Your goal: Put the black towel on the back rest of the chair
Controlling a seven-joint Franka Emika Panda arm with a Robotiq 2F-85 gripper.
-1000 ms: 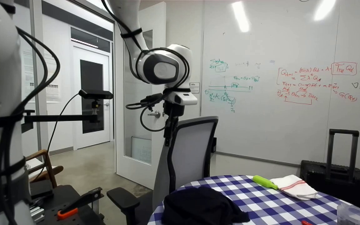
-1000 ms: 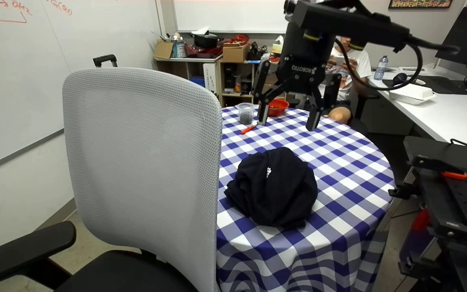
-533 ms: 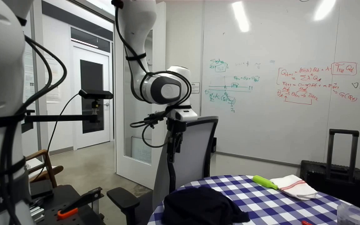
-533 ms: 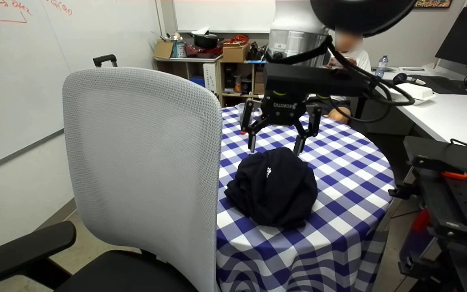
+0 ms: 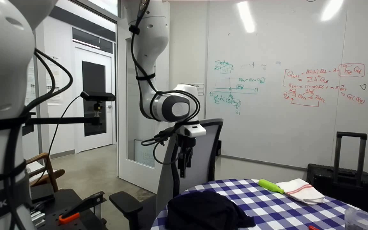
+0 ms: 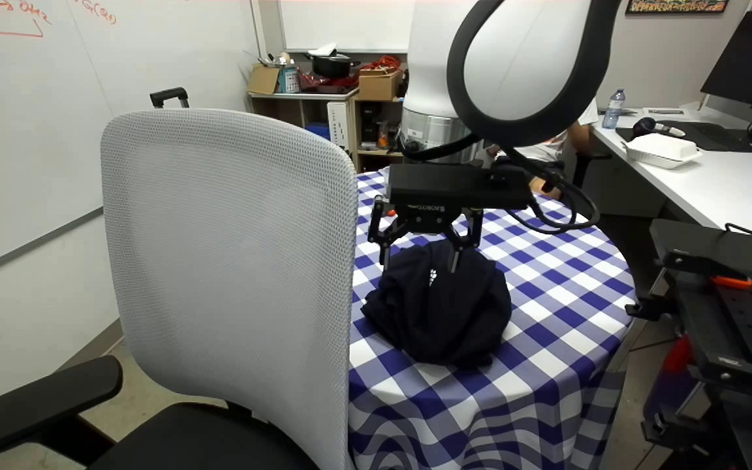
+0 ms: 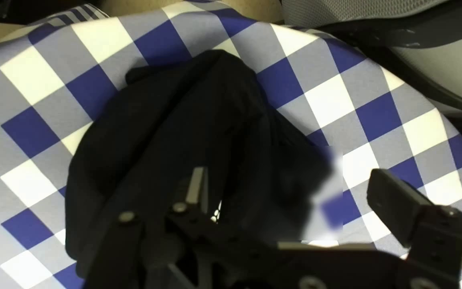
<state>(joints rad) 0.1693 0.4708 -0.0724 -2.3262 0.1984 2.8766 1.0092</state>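
The black towel lies bunched on the checked table, in both exterior views [image 5: 203, 212] [image 6: 444, 316] and in the wrist view [image 7: 167, 132]. A small white print shows on it. My gripper [image 6: 420, 262] is open and empty, its fingers well apart, above the towel's far part in that exterior view. It also shows in an exterior view [image 5: 185, 169] above the table's edge and in the wrist view [image 7: 291, 192], one finger over the towel, the other over the cloth. The chair's grey mesh back rest [image 6: 226, 248] [image 5: 204, 150] stands beside the table; part shows in the wrist view [image 7: 443, 76].
The round table has a blue and white checked cloth [image 6: 565, 307]. A green-handled tool [image 5: 270, 186], a white towel with red stripes [image 5: 300, 191] and a clear cup [image 5: 361, 219] stand on it. A black cart [image 6: 728, 326] and a chair armrest [image 6: 43, 398] are nearby.
My gripper has come down from high over the table to just above the black towel, staying open. It has shifted towards the chair side. The towel and chair have not moved.
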